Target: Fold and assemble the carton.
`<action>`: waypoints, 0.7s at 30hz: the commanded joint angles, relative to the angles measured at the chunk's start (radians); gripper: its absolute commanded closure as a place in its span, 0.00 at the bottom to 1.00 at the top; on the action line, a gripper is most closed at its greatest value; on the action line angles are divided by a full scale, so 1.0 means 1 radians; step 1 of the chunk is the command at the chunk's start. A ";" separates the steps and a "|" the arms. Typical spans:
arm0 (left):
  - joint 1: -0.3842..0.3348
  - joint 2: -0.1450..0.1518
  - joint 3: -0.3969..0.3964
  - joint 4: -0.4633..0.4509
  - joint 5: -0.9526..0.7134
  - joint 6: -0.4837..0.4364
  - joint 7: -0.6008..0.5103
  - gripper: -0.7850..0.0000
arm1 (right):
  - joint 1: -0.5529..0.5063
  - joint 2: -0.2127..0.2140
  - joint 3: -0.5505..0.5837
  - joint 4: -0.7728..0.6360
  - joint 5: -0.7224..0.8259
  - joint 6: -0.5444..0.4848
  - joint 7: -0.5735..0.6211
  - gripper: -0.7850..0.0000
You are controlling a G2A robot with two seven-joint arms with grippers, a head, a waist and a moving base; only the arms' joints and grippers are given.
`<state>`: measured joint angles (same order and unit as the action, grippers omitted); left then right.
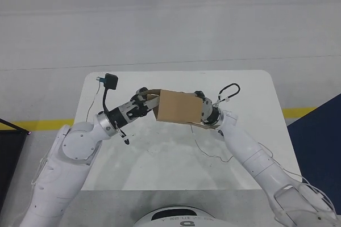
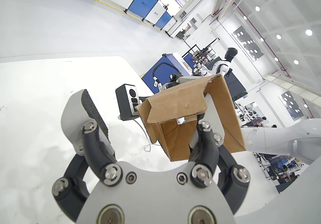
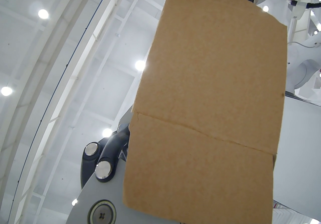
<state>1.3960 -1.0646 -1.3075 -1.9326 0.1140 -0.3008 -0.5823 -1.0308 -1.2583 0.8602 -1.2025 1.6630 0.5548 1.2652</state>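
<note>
Above the worktop (image 1: pixel 159 164), the carton (image 1: pixel 178 106) is hanging between both arms. The left gripper (image 1: pixel 149 101) is standing spread, one finger (image 2: pixel 213 119) inside the open end. The right gripper (image 1: pixel 203 111) is shut on the carton's flap. Likely risk: the finger slipping, the flap buckling off-crease.

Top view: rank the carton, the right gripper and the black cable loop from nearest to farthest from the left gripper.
1. The carton: right against the left gripper.
2. The right gripper: at the carton's far end.
3. The black cable loop: farther along, on the right arm's wrist.
</note>
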 commanded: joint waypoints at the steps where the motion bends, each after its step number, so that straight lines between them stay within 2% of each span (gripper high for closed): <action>1: -0.004 -0.001 0.005 0.003 0.002 -0.001 0.001 0.00 | 0.001 0.000 0.001 0.002 0.002 -0.001 0.001 1.00; 7: 0.006 0.001 -0.029 0.022 -0.020 -0.014 0.022 0.00 | 0.001 0.000 0.005 0.006 0.005 -0.003 0.003 1.00; 16: 0.058 0.014 -0.152 0.063 -0.076 -0.036 0.021 0.00 | -0.027 0.001 0.030 -0.038 0.022 -0.003 -0.034 1.00; 21: 0.049 0.013 -0.137 0.102 -0.067 -0.017 0.004 0.00 | -0.050 0.002 0.063 -0.053 0.046 0.009 -0.044 1.00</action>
<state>1.4505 -1.0506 -1.4557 -1.8393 0.0396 -0.3223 -0.5772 -1.0766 -1.2563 0.9162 -1.2532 1.7058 0.5615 1.2264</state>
